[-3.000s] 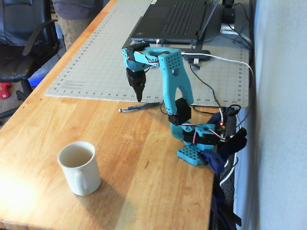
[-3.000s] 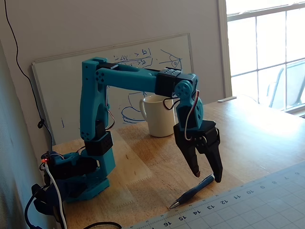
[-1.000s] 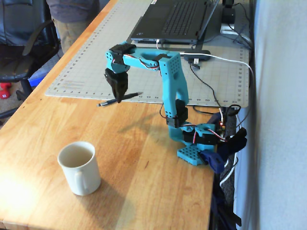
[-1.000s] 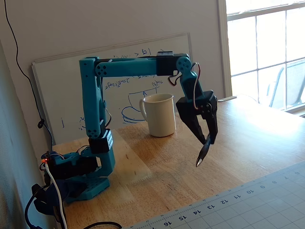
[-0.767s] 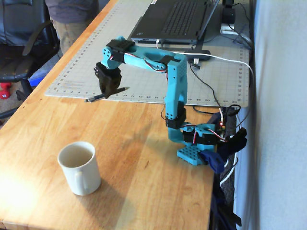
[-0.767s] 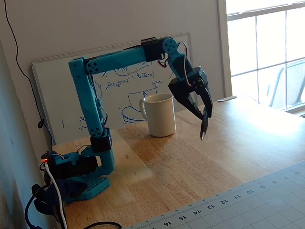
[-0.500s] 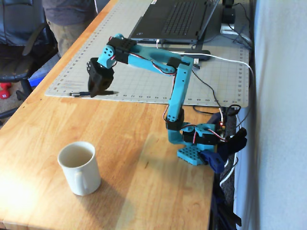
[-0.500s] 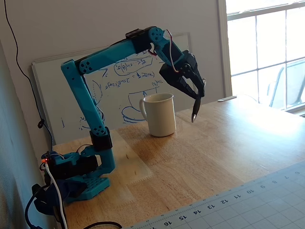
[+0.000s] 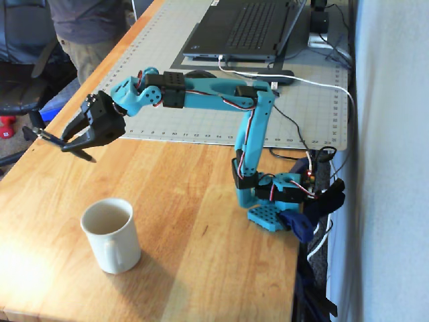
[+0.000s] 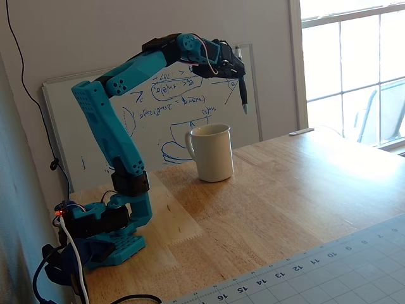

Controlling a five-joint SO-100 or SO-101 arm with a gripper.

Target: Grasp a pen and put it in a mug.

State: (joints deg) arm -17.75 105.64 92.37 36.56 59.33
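The cream-white mug [image 9: 110, 235] [image 10: 212, 152] stands upright on the wooden table, handle toward the front in a fixed view. My gripper [image 10: 235, 66] is raised high on the outstretched blue arm and is shut on the pen [image 10: 242, 88]. The pen hangs roughly upright, its silvery tip pointing down, above the mug's rim level and to the right of the mug. In the other fixed view the gripper [image 9: 70, 142] is up and left of the mug, near the table's left edge; the pen is hard to make out there.
A grey cutting mat [image 9: 154, 74] [image 10: 329, 272] carries a laptop [image 9: 248, 27]. Cables [image 9: 301, 134] trail by the arm's base [image 9: 275, 201]. A whiteboard [image 10: 158, 107] leans against the wall behind the mug. A person [image 9: 80, 27] and a chair stand beyond the table's left edge.
The gripper closed on the pen lying by the mat, lifted it, and swung away from the mat toward the mug's side, rising steadily. The mug has not moved.
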